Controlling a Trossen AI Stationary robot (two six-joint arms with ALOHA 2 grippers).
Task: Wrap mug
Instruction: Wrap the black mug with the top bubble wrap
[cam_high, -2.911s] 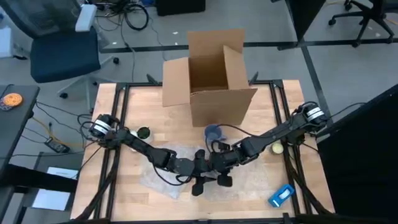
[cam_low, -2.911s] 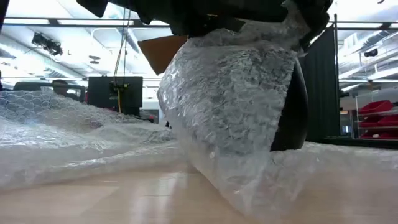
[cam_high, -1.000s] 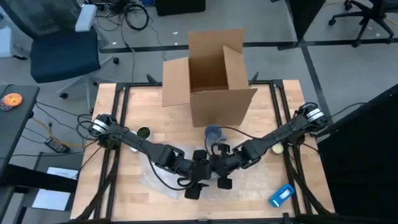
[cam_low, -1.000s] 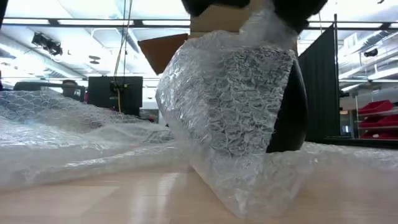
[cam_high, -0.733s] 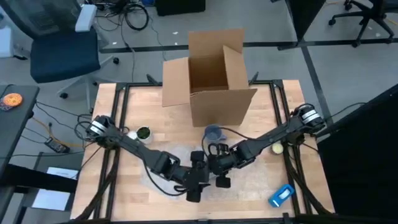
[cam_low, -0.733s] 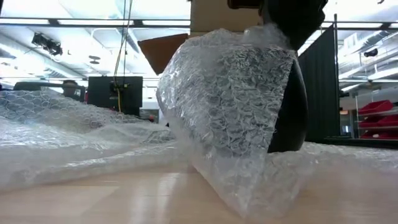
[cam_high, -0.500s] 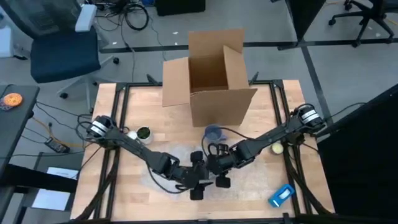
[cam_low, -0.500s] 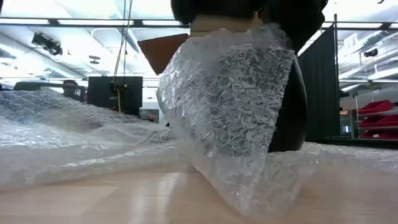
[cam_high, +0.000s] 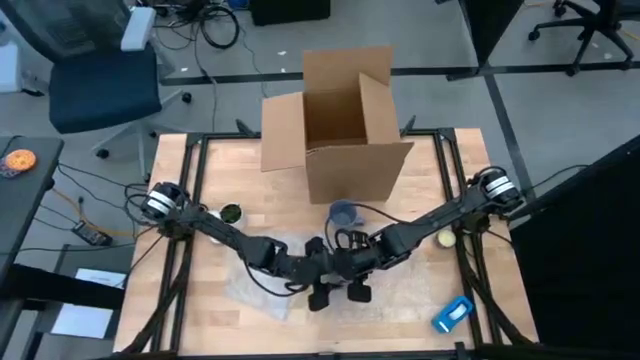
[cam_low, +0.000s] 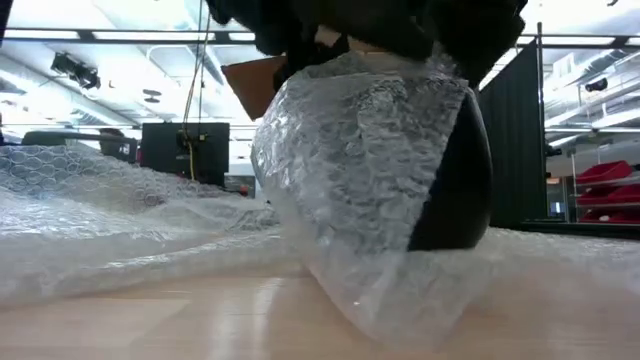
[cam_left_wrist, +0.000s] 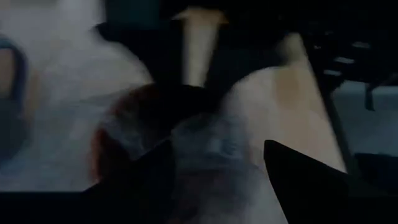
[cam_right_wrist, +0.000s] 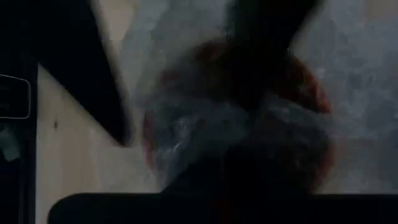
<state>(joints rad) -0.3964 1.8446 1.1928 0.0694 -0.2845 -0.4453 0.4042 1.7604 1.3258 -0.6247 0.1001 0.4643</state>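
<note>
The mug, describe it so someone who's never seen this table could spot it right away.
Start at the open cardboard box at the table's far edge, then come toward the near edge to where both arms meet. The mug stands there on bubble wrap: dark and half covered by a sheet of it.

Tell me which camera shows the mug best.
The low view: the dark mug stands upright on the table, bubble wrap covering most of its front. In the high view both arms hide it. The wrist views show only a blurred reddish rim under wrap.
</note>
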